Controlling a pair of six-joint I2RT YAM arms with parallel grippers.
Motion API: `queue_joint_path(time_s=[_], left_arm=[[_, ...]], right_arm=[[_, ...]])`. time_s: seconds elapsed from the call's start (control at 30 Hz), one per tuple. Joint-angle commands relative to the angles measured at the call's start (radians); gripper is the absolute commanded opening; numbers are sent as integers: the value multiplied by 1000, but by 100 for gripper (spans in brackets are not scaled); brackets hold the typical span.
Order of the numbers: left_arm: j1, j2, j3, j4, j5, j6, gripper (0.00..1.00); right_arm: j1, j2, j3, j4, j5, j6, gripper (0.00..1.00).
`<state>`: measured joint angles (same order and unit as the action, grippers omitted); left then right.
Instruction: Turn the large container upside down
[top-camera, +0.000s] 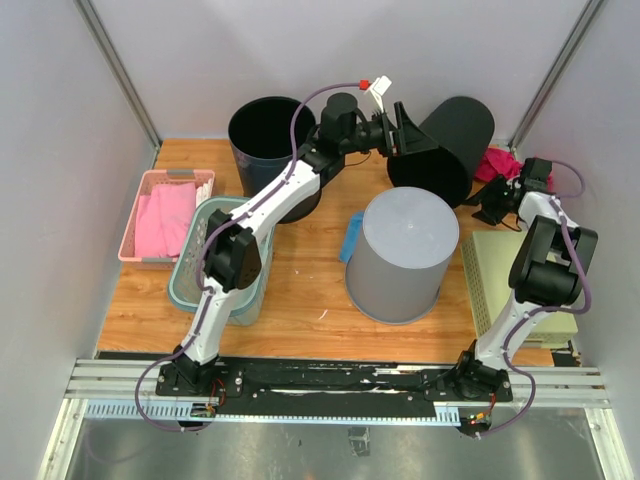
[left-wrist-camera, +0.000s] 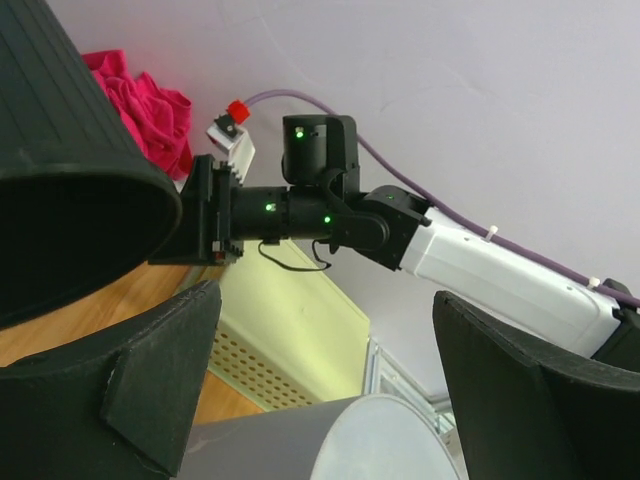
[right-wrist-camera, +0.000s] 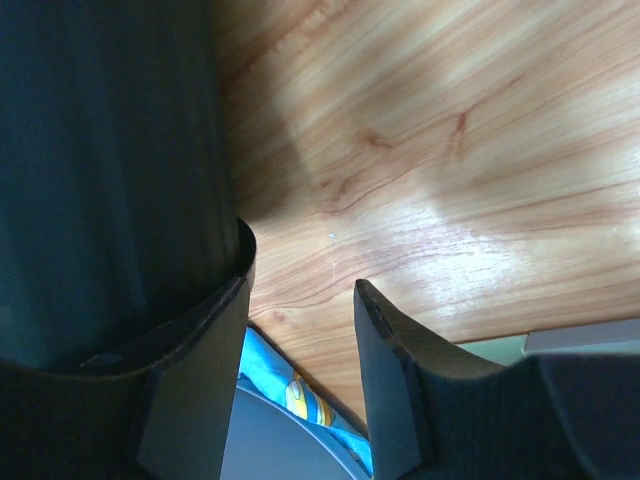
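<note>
- The left gripper's (left-wrist-camera: 325, 305) jaws are spread wide, holding nothing.
- The right gripper's (right-wrist-camera: 300, 290) jaws are apart too, beside the large black container (top-camera: 450, 140).
- It leans tipped over on the table (top-camera: 300, 290), not upside down yet.

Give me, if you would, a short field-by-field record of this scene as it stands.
Tilted black container: tipped on its side at the back, not yet inverted
Upright black container: standing mouth up, back left
Grey container: upside down, mid-table
Left jaws: open wide by the tilted black container's rim
Right jaws: open beside its wall, bare table between them
Red cloth: to the right of the tilted black container
</note>
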<state>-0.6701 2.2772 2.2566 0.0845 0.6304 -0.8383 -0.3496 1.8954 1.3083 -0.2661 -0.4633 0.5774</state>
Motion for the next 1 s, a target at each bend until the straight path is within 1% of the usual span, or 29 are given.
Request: queue_joint_path(time_s=[0.0, 0.1, 0.23, 0.33, 0.4, 0.47, 0.57, 0.73, 0.87, 0.97], left_arm=[[-7, -105, -47, -12, 15, 51, 92], [-6, -146, -93, -44, -6, 88, 91], [-5, -193, -102, -137, -56, 157, 91], [-3, -226, -124, -195, -132, 190, 92], [-3, -229, -121, -233, -178, 206, 92], [-3, -232, -123, -260, -198, 213, 92], [-3, -249, -150, -262, -213, 203, 92], [0, -290, -205, -281, -241, 203, 92], [4, -337, -263, -274, -245, 214, 93], [10, -360, -291, -276, -253, 224, 93]], right_arm=[[-11, -79, -3, -21, 8, -25, 48], [-11, -139, -13, -19, 15, -27, 47], [-11, -238, -23, -6, 19, -25, 47], [-6, -300, -17, -2, 13, -36, 47], [7, -325, 0, 10, -2, -42, 47], [36, -330, 36, 38, -47, -54, 47], [99, -276, 138, 35, -102, -97, 47], [198, -102, 398, -137, -132, -220, 47], [234, -23, 484, -186, -146, -250, 47], [263, 11, 531, -238, -155, -314, 46]])
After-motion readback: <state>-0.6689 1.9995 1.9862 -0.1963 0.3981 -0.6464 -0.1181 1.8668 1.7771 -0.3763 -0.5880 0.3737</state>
